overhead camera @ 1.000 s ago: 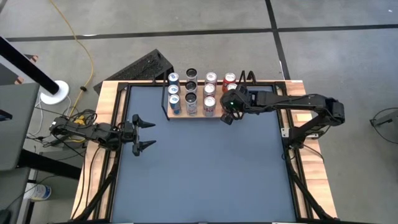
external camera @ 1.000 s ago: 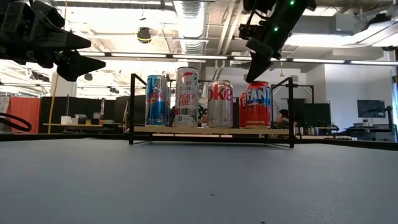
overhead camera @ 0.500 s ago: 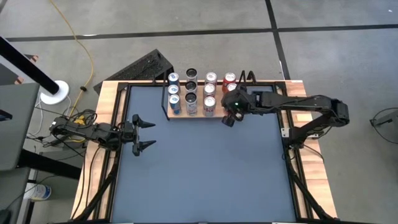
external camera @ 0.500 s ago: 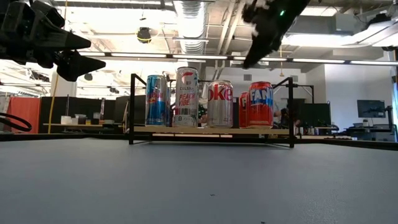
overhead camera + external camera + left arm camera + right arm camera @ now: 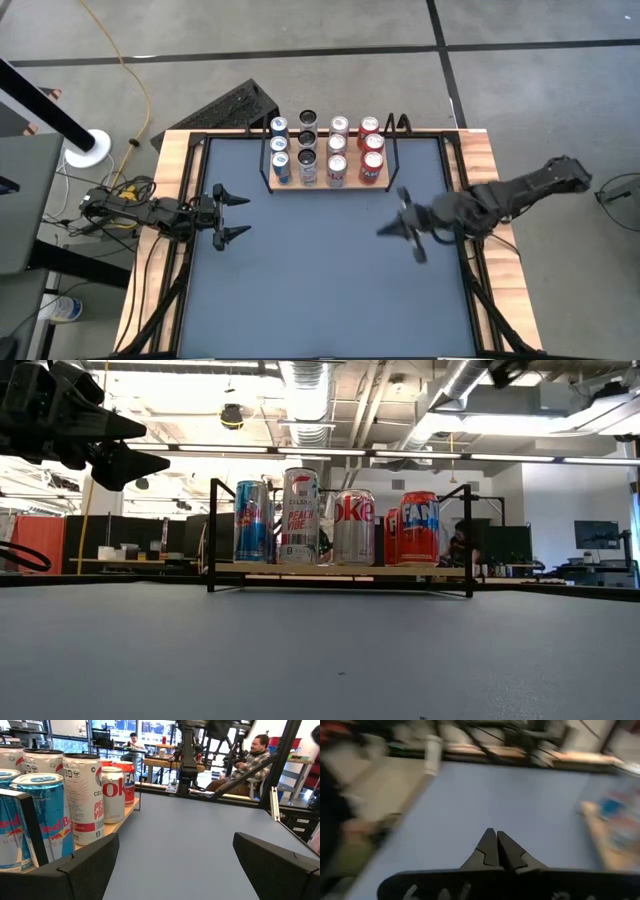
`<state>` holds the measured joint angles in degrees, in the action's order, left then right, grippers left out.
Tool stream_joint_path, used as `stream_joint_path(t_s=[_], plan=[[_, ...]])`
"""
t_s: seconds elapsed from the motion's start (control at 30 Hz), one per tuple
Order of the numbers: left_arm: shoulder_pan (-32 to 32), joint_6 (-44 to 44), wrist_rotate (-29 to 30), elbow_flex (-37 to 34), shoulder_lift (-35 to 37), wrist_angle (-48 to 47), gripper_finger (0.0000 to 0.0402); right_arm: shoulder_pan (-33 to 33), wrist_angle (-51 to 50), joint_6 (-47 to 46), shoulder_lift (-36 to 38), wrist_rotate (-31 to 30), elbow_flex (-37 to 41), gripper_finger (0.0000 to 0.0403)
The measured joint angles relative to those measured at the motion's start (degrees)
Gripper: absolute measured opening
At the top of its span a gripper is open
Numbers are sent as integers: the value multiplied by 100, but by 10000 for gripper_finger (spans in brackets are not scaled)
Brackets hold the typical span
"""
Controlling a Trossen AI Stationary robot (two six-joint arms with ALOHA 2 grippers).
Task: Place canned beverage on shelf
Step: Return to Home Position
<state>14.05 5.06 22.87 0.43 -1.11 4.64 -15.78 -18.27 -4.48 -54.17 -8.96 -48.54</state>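
The shelf (image 5: 340, 569) stands at the middle of the table's far edge. It carries the cans (image 5: 338, 146) in four lines, with the orange ones (image 5: 372, 158) at its right end. The placing looks finished to me, so the step in hand is the return to the rest pose.

The right gripper (image 5: 493, 837) hangs near the table's right edge, well apart from the shelf, fingers pressed together and holding nothing. The left gripper (image 5: 234, 216) waits at the left edge, spread wide and empty.

Next, the right arm should probably fold back toward its own edge.
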Motion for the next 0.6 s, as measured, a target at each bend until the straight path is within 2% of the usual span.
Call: stream_joint_path(t_s=[0.13,0.27,0.37,0.47,0.53,0.6], plan=[[0,9,0,0,0,-2,382,-853,1388,-3,666,107,1202,0],[1,16,2,0,1,-2,382,-1170,3020,35,1194,-237,2452,0],[0,0,0,0,-1,-1,382,-952,4152,-1,1430,-269,3298,0],[0,16,0,0,0,-2,382,-460,5011,-237,1486,-288,3930,0],[-1,11,2,0,1,0,382,9,5167,-532,1484,-155,4183,0],[1,0,0,0,1,-2,382,490,5172,-742,1476,246,4345,0]])
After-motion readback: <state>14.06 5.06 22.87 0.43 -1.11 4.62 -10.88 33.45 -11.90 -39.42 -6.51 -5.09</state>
